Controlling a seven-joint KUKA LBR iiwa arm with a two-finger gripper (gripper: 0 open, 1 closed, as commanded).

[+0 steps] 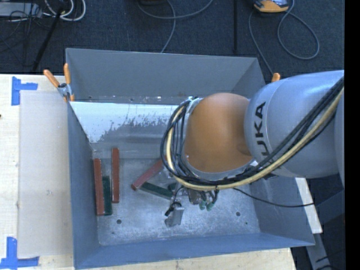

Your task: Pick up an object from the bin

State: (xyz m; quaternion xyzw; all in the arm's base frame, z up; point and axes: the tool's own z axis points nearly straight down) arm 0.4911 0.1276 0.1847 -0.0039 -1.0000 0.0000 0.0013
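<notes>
Camera view. Grey metal bin (163, 77) occupies the centre of the scene, with its floor speckled and worn.

1. Arm (298, 134): enters from the right and reaches down over the middle of the bin floor. An orange cover (216, 131) sits on the wrist, and a bundle of black and pale cables (171, 145) loops round its left side.
2. Gripper (175, 210): hangs below the orange cover, low over the floor, slightly near of centre. Its state cannot be told, because the wrist and cables hide most of it. Nothing can be seen held in it.
3. Nearest thing: 1 dark green flat stick (156, 190) lies on the floor just left of the gripper. It runs roughly left to right, and its right end passes under the wrist. Whether the gripper touches it cannot be told.
4. Next thing: 1 reddish-brown flat stick (145, 176) lies tilted, just far of the dark green stick, and meets it near the left end.
5. Left group, well apart from the gripper: 2 reddish-brown sticks, the left stick (98, 187) and the right stick (115, 175), lie parallel and run near to far. 1 shorter green stick (106, 196) lies between them, against the left stick.
</notes>
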